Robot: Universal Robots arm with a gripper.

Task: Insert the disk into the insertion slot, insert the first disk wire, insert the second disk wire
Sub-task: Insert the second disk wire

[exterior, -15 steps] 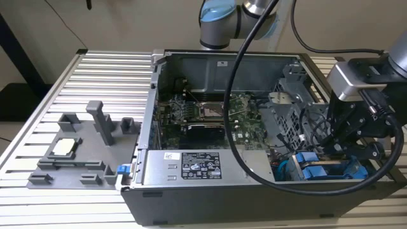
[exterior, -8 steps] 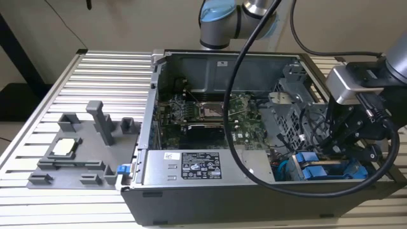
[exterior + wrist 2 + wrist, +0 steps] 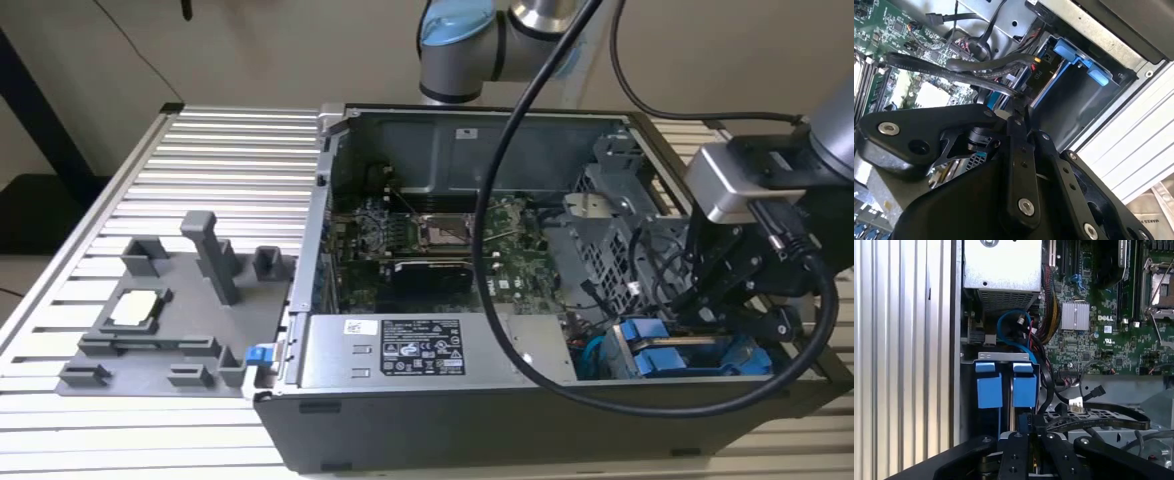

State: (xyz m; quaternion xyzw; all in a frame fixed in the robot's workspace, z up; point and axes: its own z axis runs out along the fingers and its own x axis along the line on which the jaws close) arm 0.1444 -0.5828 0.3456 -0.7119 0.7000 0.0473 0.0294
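My gripper [image 3: 697, 318] reaches down into the open computer case at the exterior view's right, right above the insertion slot [image 3: 667, 362]. In both wrist views its black fingers [image 3: 1017, 145] close together at the tip on the end of a black disk wire [image 3: 954, 67]. That tip [image 3: 1021, 102] sits beside a black plug at the back of the slot. Two blue carrier tabs [image 3: 989, 390] stand side by side in the grey metal bay [image 3: 1004, 356], and the disk's blue carrier frame [image 3: 1074, 57] is seated in it. The disk's metal edge shows as a bright strip between the blue parts.
A grey labelled power-supply box [image 3: 400, 350] lies along the case's near wall, with the green motherboard [image 3: 441, 235] behind it. Loose black wires with plugs [image 3: 1097, 391] drape over the drive cage beside the gripper. A grey fixture [image 3: 160, 310] stands on the slatted table at the exterior view's left.
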